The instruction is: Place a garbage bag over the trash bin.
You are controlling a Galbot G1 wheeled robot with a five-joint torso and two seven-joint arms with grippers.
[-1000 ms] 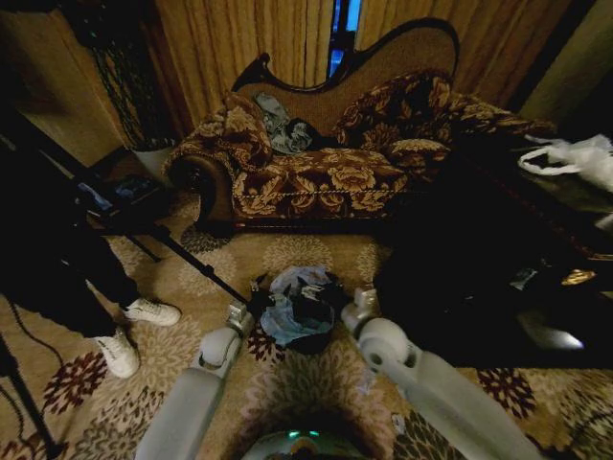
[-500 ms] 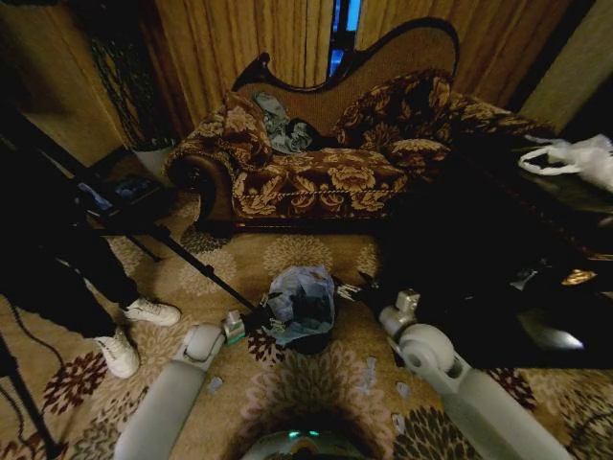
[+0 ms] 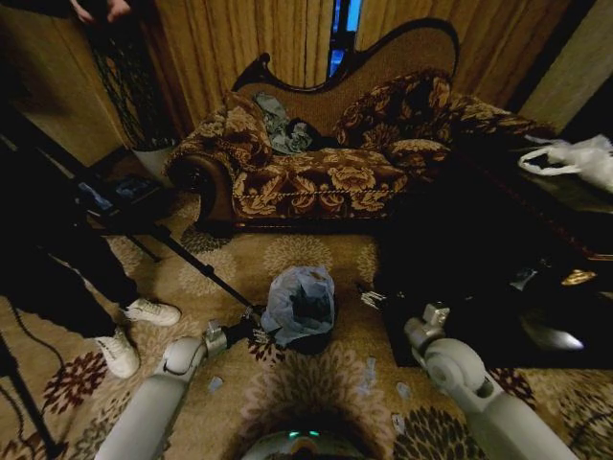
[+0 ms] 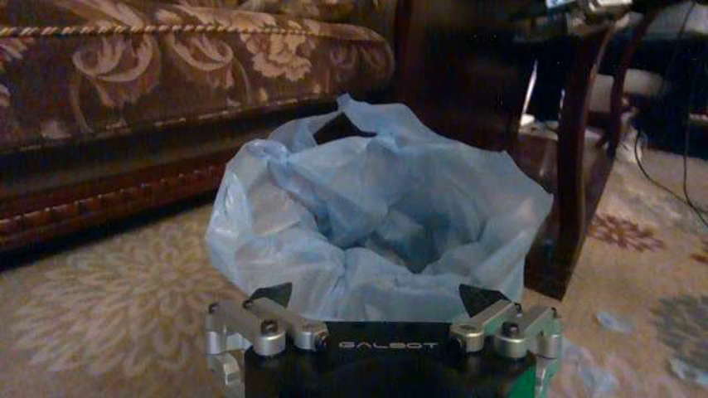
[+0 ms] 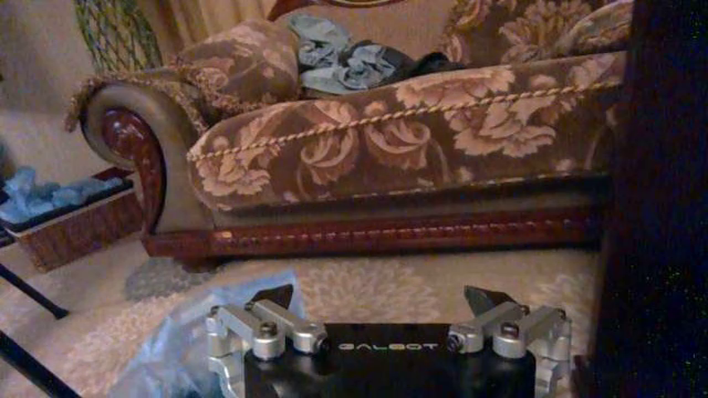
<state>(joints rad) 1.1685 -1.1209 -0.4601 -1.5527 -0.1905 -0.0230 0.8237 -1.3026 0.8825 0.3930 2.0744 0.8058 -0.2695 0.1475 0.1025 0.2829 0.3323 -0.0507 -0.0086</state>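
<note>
Your left pincer (image 3: 257, 333) sits spread open just beside the garbage bag (image 3: 300, 303), gripping nothing. You see the pale blue bag draped over the trash bin (image 3: 316, 341) on the patterned carpet (image 3: 297, 383), before the sofa (image 3: 326, 163). Your right pincer (image 3: 369, 298), also open and empty, hangs apart from the bag.

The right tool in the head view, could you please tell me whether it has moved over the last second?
Yes. The right tool has drawn away from the trash bin and its garbage bag, toward the robot's right, and now hangs open beside the dark table.
</note>
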